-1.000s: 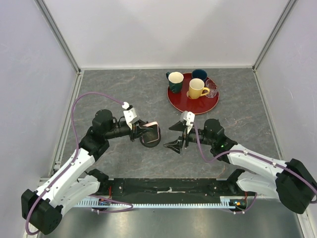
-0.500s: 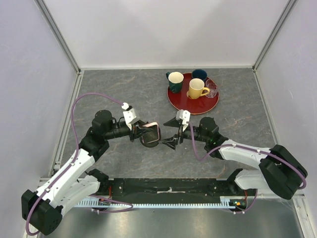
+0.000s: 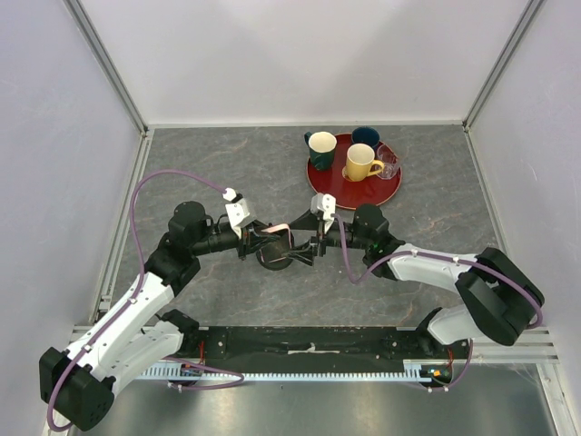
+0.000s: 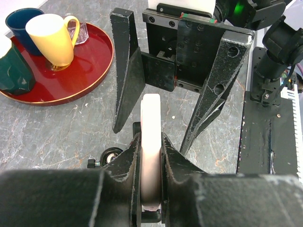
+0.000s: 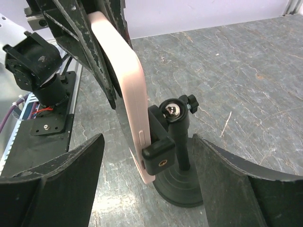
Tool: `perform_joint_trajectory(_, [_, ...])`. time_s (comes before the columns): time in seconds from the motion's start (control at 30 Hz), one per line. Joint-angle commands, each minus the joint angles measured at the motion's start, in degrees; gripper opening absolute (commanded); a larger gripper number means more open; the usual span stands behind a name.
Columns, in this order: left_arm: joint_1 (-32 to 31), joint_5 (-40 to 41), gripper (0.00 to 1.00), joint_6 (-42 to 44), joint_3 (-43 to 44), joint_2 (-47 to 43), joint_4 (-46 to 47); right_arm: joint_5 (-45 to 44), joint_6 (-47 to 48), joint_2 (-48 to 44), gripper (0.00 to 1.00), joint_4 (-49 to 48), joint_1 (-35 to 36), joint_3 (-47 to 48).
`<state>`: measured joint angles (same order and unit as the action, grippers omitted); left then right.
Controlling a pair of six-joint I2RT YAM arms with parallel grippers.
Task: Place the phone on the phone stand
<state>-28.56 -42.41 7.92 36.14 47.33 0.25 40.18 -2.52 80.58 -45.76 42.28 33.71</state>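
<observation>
Two arms meet mid-bench: the left end effector (image 4: 151, 146) pinches the phone (image 5: 125, 80) upright against the clamp of the phone stand (image 5: 179, 161), and the right end effector (image 5: 147, 142) is spread around both. Releasing before the clamp bites, or a right-finger nudge, could topple everything.

Top external: fixed, high, behind both arm bases; looks down and forward over the whole table (image 3: 227, 163).
Left wrist: very close, low, faces right across the table toward the right arm (image 4: 279, 42); red tray (image 4: 90, 71) at upper left.
Right wrist: close, near table level, faces back toward the left arm (image 5: 38, 61).
All 3 views share phone (image 3: 280, 228) and phone stand (image 3: 272, 259) at mid-table.
</observation>
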Motion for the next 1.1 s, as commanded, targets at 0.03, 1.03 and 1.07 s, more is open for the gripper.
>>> perform_joint_trajectory(0.03, [0.0,-3.6,0.02,-2.4,0.6,0.0,4.1,3.4,-0.6,1.2,0.79,-1.8,0.7,3.1])
perform_joint_trajectory(1.03, [0.1,6.7,0.02,-2.8,0.3,0.1,4.9,-21.7,-10.2,1.2,0.00,-7.6,6.8,-0.5])
perform_joint_trajectory(1.07, [0.1,7.6,0.02,-2.4,0.2,0.1,4.3,-26.9,-10.3,-1.4,0.00,-7.1,9.1,-2.7])
